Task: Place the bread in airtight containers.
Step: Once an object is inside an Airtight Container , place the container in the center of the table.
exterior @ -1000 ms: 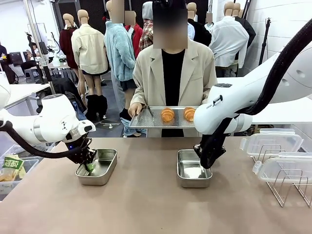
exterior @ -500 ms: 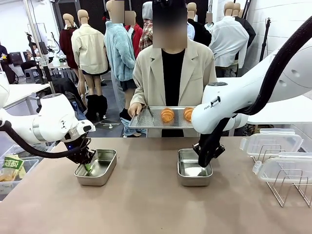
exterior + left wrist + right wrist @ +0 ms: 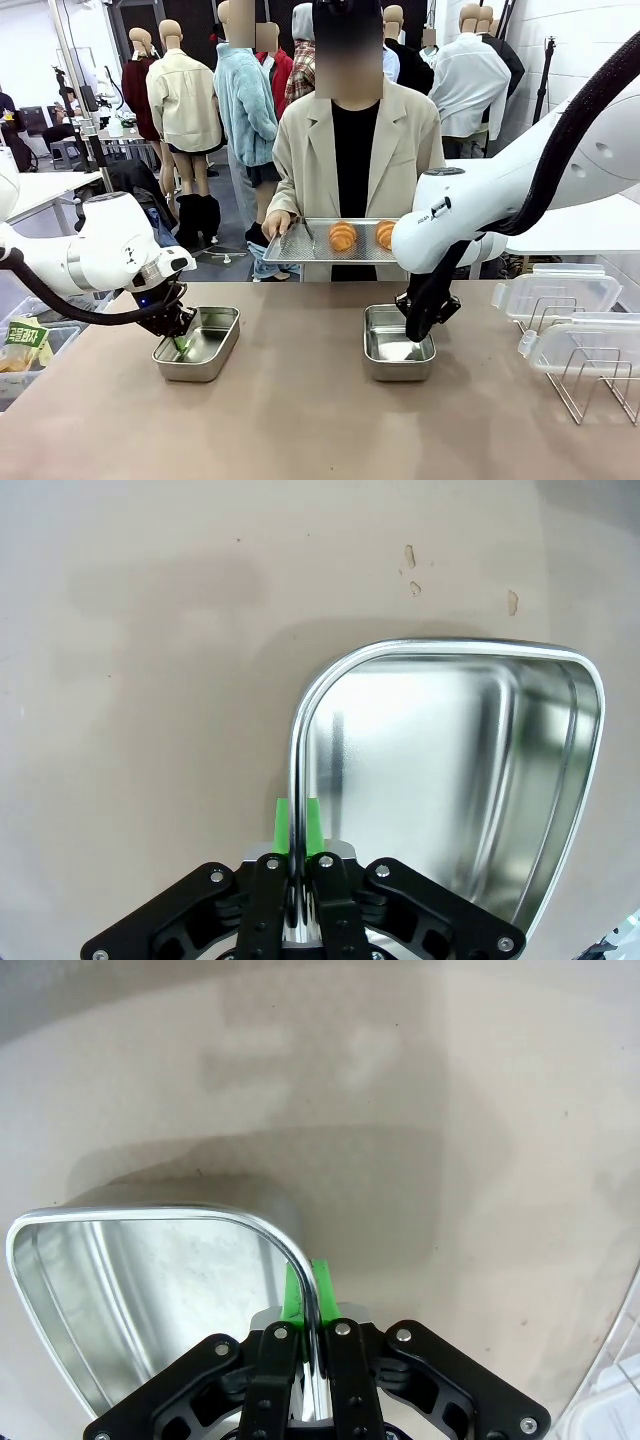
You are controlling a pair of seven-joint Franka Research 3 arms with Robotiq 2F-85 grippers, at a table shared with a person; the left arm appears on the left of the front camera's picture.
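Two steel airtight containers stand open on the table, without lids. My left gripper [image 3: 182,341] is shut on the left rim of the left tin [image 3: 205,345]; its green pads [image 3: 283,822] pinch the tin [image 3: 450,770] wall. My right gripper [image 3: 416,334] is shut on the right rim of the right tin [image 3: 390,350], seen in the right wrist view as pads [image 3: 322,1285] clamping the tin [image 3: 150,1290] edge. Both tins are empty. Two golden rolls of bread [image 3: 343,236] [image 3: 386,234] lie on a flat steel tray [image 3: 298,246] that the person holds beyond the table's far edge.
Clear plastic lids [image 3: 556,291] [image 3: 588,345] lie at the right side of the table, with a wire rack [image 3: 590,385] in front of them. A bin with a green packet [image 3: 25,335] sits off the table's left edge. The brown tabletop [image 3: 300,430] lies bare in front.
Both grippers have closed onto the rims of their tins. The right arm has shifted a little to the left; the tins have barely moved.
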